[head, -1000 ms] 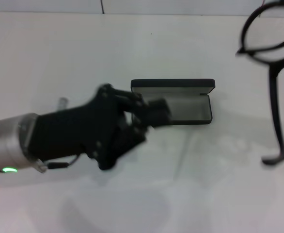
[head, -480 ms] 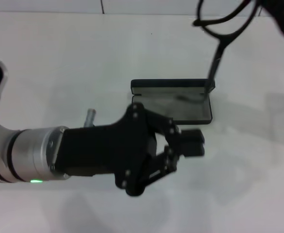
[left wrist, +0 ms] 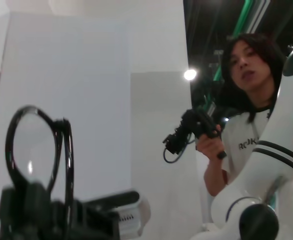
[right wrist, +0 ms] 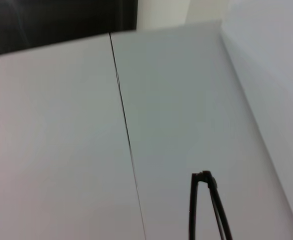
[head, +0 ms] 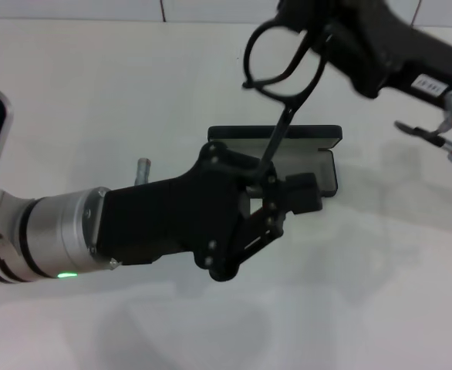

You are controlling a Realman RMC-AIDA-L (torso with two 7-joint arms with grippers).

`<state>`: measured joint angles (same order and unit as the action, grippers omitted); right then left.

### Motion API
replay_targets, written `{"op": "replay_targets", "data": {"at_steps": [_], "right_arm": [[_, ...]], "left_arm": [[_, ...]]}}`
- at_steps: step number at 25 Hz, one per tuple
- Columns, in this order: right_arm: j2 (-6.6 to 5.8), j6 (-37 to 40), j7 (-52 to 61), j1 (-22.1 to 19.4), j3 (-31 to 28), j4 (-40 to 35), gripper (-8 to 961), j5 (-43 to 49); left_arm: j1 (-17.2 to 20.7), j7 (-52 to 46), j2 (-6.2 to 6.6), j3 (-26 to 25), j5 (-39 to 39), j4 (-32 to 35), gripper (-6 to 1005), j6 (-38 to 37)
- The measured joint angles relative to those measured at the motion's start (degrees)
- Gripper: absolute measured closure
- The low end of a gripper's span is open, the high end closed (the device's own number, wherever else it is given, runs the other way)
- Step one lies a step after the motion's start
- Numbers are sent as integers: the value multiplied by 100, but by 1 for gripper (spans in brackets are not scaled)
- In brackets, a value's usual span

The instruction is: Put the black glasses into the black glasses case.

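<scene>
The black glasses (head: 276,58) hang in the air above the table, held at the frame by my right gripper (head: 318,35), which is shut on them and reaches in from the far right. One long temple arm dangles down over the black glasses case (head: 307,163), which lies open on the white table with its lid (head: 276,136) raised at the back. My left gripper (head: 284,193) comes in from the left, shut, right at the case's near left end, with the temple's tip beside it. The left wrist view shows a lens of the glasses (left wrist: 31,150); the right wrist view shows their temples (right wrist: 209,200).
The white table (head: 380,293) stretches around the case. A wall seam (head: 163,11) runs behind the table. In the left wrist view a person (left wrist: 246,100) stands holding a black controller (left wrist: 194,127).
My right arm has carried the glasses leftward, from the far right edge to above the case. My left gripper moved right and forward, then back up to the case's near left end.
</scene>
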<state>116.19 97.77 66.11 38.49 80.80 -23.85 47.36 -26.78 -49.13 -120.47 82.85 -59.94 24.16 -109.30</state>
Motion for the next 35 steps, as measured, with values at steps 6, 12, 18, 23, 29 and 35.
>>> {"op": "replay_targets", "data": {"at_steps": [6,12,18,23,29,35], "right_arm": [[0,-281,-125,-26,399,-30,855,5],[0,-434,-134,-35,692,-59,855,13],[0,-510,-133,-36,918,-100,855,3],[0,-559,-134,-46,1010,-183,855,3],[0,-587,-88,-16,1060,-211,855,29],[0,-606,-87,-9,1078,-226,855,30]], "left_arm": [[48,11,1,-15,234,-76,938,20],[26,13,19,-41,436,-371,938,34],[26,16,29,-42,605,-569,938,66],[43,12,32,-42,608,-577,937,142],[41,-23,33,-42,608,-586,937,190],[30,-25,43,-42,614,-588,937,196]]}}
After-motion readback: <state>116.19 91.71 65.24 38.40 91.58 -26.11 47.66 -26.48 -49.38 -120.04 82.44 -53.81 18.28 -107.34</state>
